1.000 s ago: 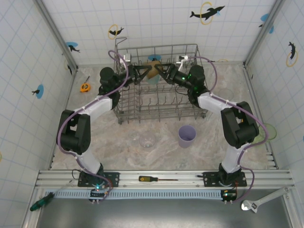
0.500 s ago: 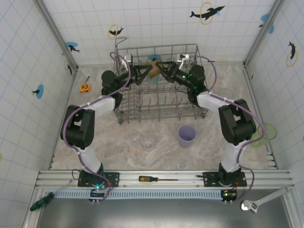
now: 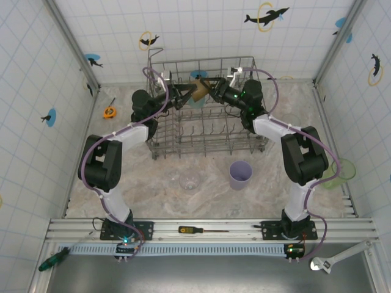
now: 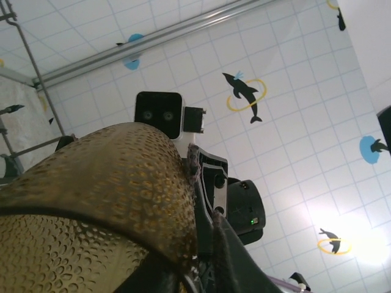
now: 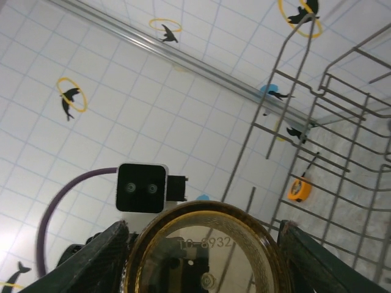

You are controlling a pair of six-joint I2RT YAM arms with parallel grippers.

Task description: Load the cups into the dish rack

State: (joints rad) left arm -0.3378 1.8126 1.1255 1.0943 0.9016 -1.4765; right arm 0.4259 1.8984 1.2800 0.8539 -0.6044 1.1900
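the amber cup (image 3: 200, 89) hangs over the far half of the dish rack (image 3: 183, 135), between my two hands. the right hand (image 3: 215, 91) has its fingers (image 5: 104, 262) spread wide and set against both sides of the cup. i cannot tell whether the left hand (image 3: 183, 95) grips it or stands open.

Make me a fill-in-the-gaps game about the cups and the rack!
1. The amber cup, between the left gripper and the right gripper, is above the ____.
2. The lavender cup stands on the ____, in front of the rack.
3. The tape measure lies to the ____ of the rack.
Missing words: rack; table; left.
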